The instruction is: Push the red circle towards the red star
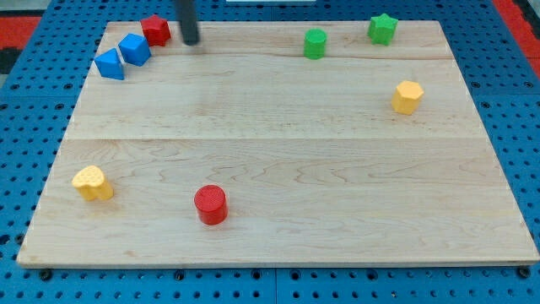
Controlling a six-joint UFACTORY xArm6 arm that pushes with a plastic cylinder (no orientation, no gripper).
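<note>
Clearly you've barely begun: the red circle [210, 204] sits near the counter's [278, 160] bottom, well apart from the red star [155, 29] at top left. Your tip [192, 40], just right of the star, has no fingers to report.

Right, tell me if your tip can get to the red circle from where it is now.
Probably yes. My tip sits at the view's top beside the red star; no block lies on the bare board between it and the red circle.
</note>
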